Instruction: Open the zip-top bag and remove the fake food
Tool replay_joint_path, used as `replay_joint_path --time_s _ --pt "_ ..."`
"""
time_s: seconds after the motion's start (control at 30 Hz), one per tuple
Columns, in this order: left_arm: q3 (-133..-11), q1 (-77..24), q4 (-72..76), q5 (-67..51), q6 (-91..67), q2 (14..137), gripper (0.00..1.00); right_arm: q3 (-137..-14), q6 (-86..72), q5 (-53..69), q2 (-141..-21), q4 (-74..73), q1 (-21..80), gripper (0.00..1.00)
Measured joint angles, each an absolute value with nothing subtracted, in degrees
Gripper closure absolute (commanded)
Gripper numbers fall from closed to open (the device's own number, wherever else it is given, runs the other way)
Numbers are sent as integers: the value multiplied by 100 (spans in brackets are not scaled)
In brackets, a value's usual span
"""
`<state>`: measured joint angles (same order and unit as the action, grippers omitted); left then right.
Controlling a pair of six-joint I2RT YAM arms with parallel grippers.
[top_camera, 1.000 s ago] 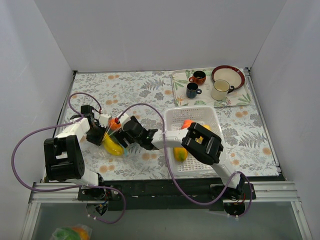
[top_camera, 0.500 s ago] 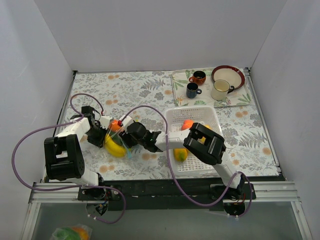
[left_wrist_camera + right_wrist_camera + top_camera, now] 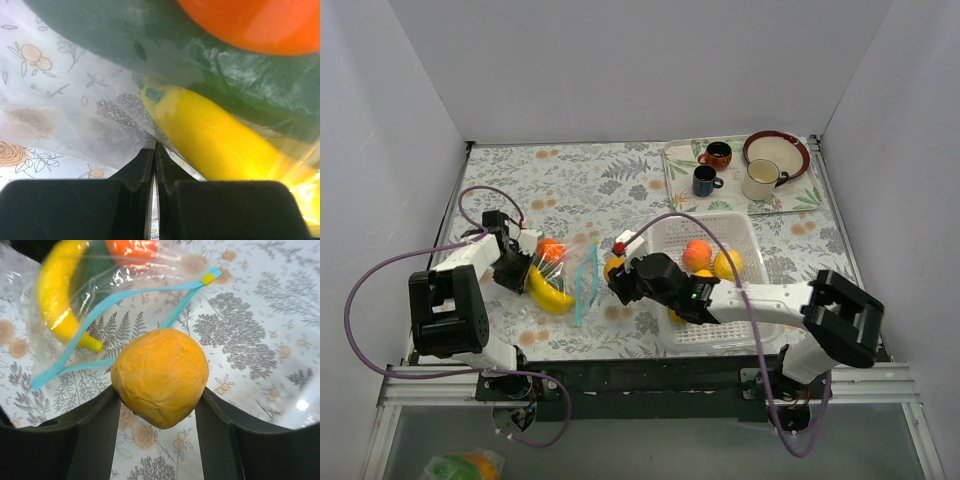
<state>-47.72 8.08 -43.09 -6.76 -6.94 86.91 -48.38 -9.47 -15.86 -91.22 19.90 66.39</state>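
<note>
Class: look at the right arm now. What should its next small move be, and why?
Probably swing right, toward the basket. The right fingers grip an orange fruit clear of the bag, other fruits lie in the basket, and the left fingers pinch the bag.

No readable text, labels or numbers in any view.

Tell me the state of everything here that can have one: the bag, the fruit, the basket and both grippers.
Clear plastic zip-top bag: mouth open, lying on the table.
Left gripper: shut on the bag's plastic.
Right gripper: closed on the orange round plastic fruit, outside the bag.
Yellow plastic banana: in the bag.
Dark green cucumber: in the bag.
White perforated basket: upright, holding round fruits.
</note>
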Motion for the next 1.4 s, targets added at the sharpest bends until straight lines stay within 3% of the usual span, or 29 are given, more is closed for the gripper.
replay_joint_path --time_s 0.03,0.07,0.1,0.23,0.33,0.37,0.43,0.83,0.93,1.03,1.07,1.1,1.4 --pt "-4777 812 -4298 -670 -707 8700 100 -4698 -961 -1664 -8801 1957 6639 75" --pt "-4781 812 -4296 -666 -716 8707 100 -4582 -972 -1772 -8486 1935 6641 93" --pt "-4788 814 -4294 -661 -727 8713 100 -4508 -969 -1861 -8243 1887 6643 99" --pt "-4803 814 -4283 -644 -735 8726 100 -4324 -1061 -2593 -7244 1522 6608 99" --pt "-4823 814 -4289 -648 -751 8746 100 -4178 -1243 -2985 -6908 1219 6399 44" --pt "-4836 814 -4296 -650 -753 8759 100 -4112 -1321 -3044 -6890 1090 6300 18" --pt "-4864 814 -4307 -657 -768 8788 100 -3977 -1452 -3127 -6945 777 6132 2" --pt "-4882 814 -4305 -663 -775 8799 100 -4158 -1103 -2993 -7188 325 6274 3" --pt "-4930 814 -4331 -663 -786 8851 100 -4316 -650 -2585 -7380 558 6698 12" --pt "-5033 814 -4346 -670 -794 8954 100 -4762 -252 -2056 -7979 764 7024 31" --pt "-5085 814 -4355 -676 -794 9008 100 -4899 -156 -1918 -8187 808 7076 43" --pt "-5148 814 -4362 -685 -799 9067 100 -5087 -71 -1782 -8444 816 7109 46" --pt "-5341 814 -4368 -696 -746 9240 100 -6086 572 -1267 -10237 1083 7120 49"
